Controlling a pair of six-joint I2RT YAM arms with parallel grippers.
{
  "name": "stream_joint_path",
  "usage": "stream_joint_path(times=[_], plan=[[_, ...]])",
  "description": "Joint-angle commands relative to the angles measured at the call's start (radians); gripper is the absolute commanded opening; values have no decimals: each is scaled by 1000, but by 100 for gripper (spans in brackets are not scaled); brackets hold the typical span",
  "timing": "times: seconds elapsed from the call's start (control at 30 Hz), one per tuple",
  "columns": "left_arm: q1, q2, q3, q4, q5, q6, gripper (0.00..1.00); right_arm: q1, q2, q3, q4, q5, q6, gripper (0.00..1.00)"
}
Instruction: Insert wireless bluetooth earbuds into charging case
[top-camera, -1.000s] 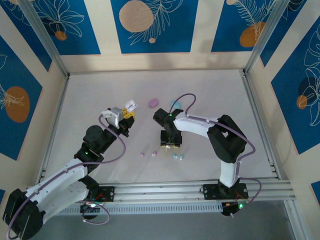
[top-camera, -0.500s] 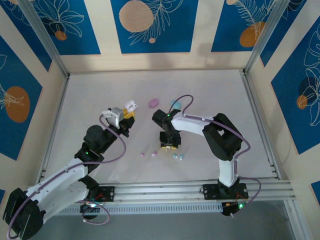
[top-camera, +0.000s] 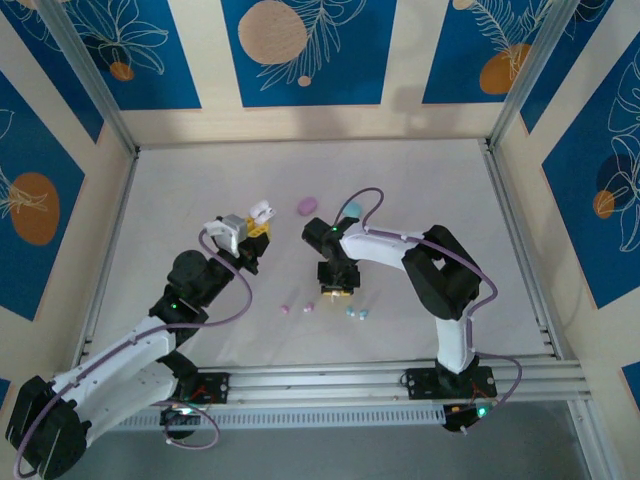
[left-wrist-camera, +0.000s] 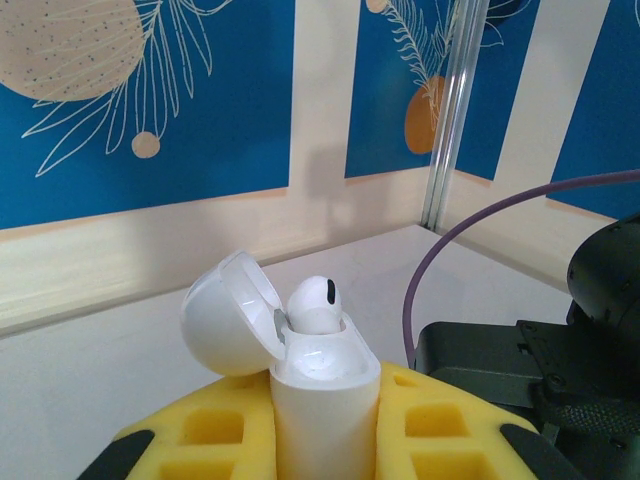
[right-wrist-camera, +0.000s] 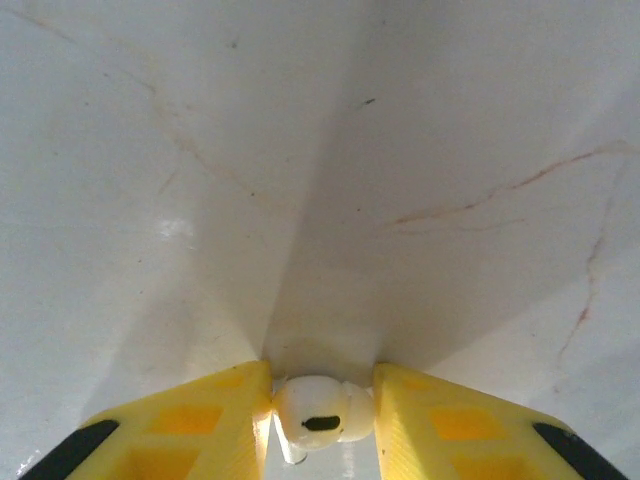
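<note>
Blue-patterned walls (top-camera: 300, 50) are framing the white desk (top-camera: 180, 200); left fingers (left-wrist-camera: 210, 430) are clamping the open case (left-wrist-camera: 325, 395) upright, ready to receive the white earbud (right-wrist-camera: 320, 415) that right fingers (right-wrist-camera: 200, 410) are pinching.

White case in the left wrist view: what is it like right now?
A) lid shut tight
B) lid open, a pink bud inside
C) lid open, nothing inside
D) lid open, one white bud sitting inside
D: the white charging case has its lid flipped open, and one white earbud sits in it.

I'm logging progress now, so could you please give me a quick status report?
Left gripper shut on open white case, one bud seated. Right gripper pinching second white bud on table. Nothing blocking.
</note>
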Motion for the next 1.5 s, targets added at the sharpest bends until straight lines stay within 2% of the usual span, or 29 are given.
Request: stream_joint_path(times=[0.0,0.17,0.33,0.53,0.77,0.97,1.1,1.23,1.47], plan=[[5,1,-8,48,17,5,0,9,27,15,-17,5,-7,30],[5,4,-6,48,18,5,0,11,13,25,-15,13,-31,27],[5,18,0,50,28,-1,0,11,-65,18,12,55,-93,26],[5,85,20,93,104,-25,0,-3,-276,-13,54,148,-173,26],[1,252,81,231,338,-79,0,-36,-600,-73,235,205,-276,26],[-22,370,106,392,352,-125,0,-37,-754,-80,376,190,-307,26],[-42,418,129,426,339,-117,0,-33,-770,-80,482,120,-276,26],[-60,442,134,468,315,-106,0,-8,-750,-78,568,101,-266,26],[-86,457,142,488,293,-92,0,18,-684,-41,579,118,-278,26]])
